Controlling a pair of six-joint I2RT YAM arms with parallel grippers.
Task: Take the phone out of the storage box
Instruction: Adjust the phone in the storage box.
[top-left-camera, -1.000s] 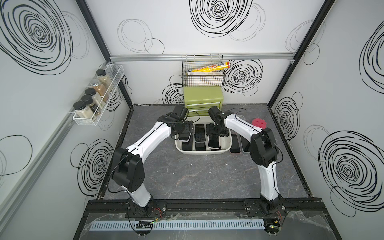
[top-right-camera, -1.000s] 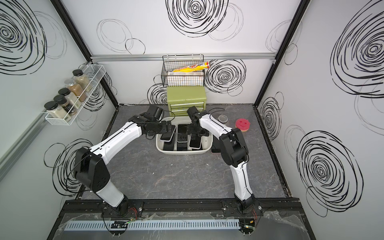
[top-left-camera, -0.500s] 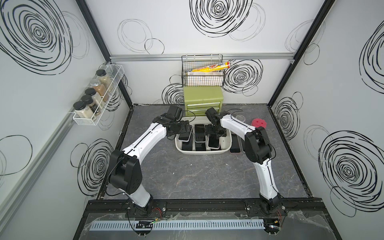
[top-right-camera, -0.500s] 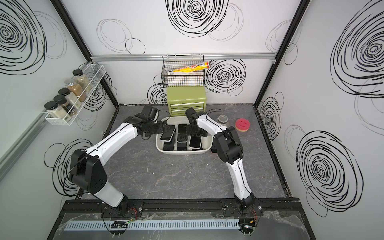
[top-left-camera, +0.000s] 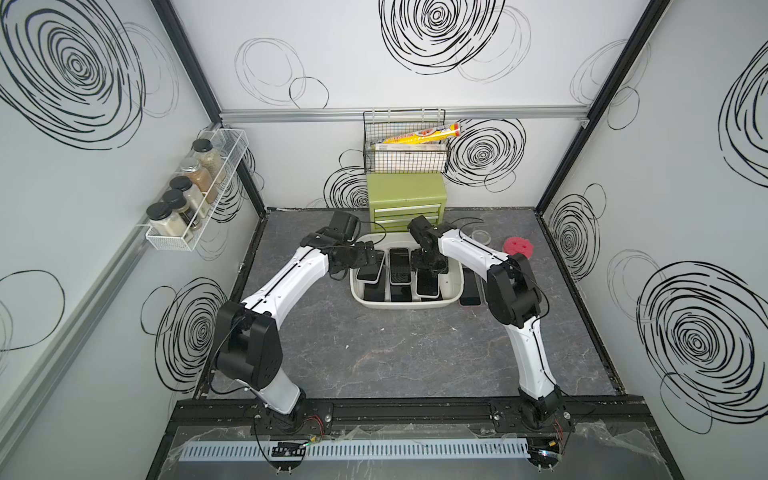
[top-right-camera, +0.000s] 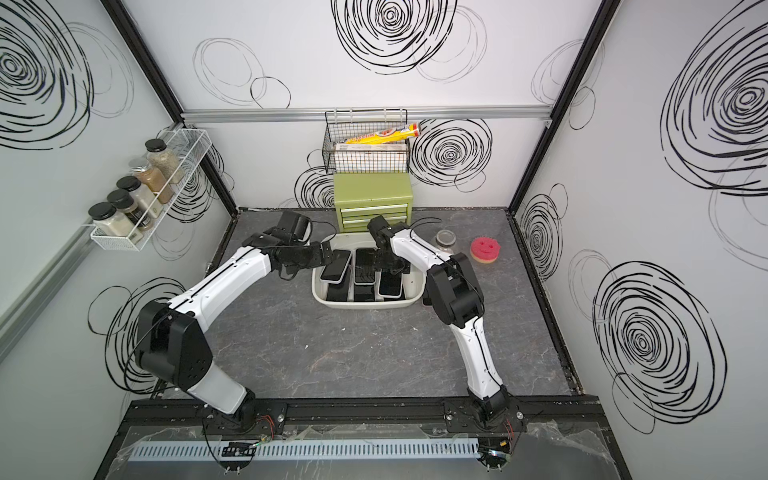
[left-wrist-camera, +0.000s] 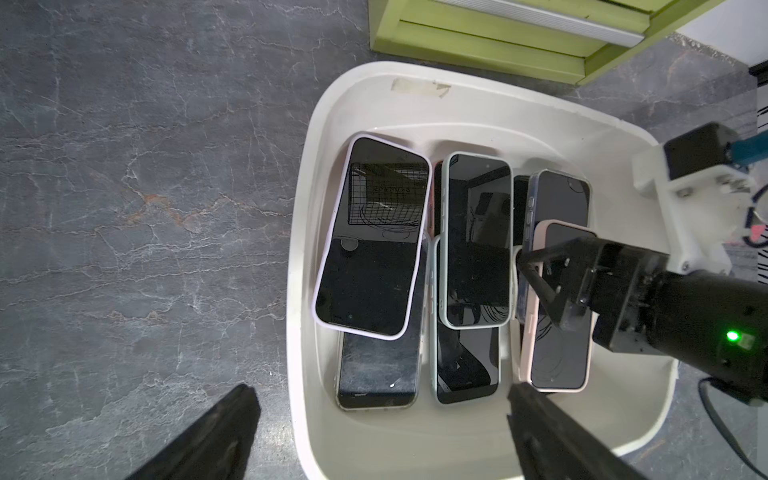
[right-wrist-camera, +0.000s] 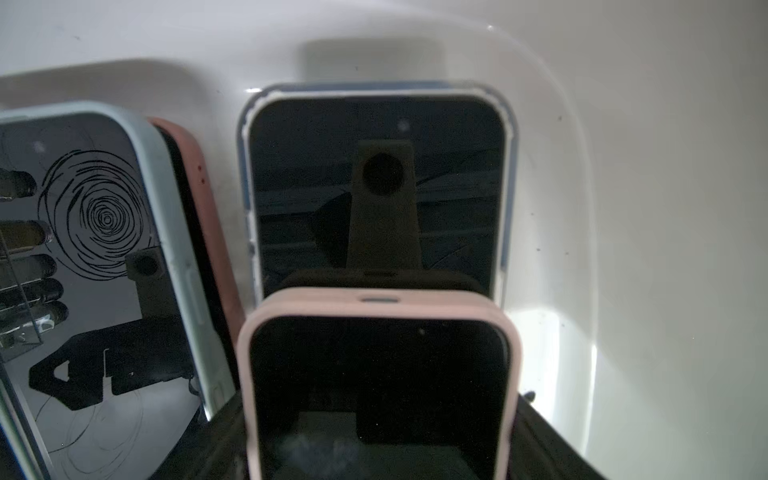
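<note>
Moved in the last second: left pincer, back leftward from over the phones to the left rim of the storage box; right pincer, down in among the right-hand column of phones, jaws narrower than before. Far left, on the wall: wire rack of spice jars, well apart from everything on the table. Left pincer spread to full width and empty, fingers wide apart, one over the table left of the box, the other over its inside. Storage box off-white, on the far half of the table, just in front of the green drawer chest, black wire basket on the wall above. Inside, three columns of dark-screened phones, overlapping. On top of the right column, toward the near end: the pink-cased phone, screen up, partly over a blue-cased phone. Right pincer partly closed, fingers astride that phone's long edges toward its far end; pressing on it or only beside it, cannot tell. Just right of the box, flat on the table: another dark phone. Farther right, a small clear round container and a red sponge.
</note>
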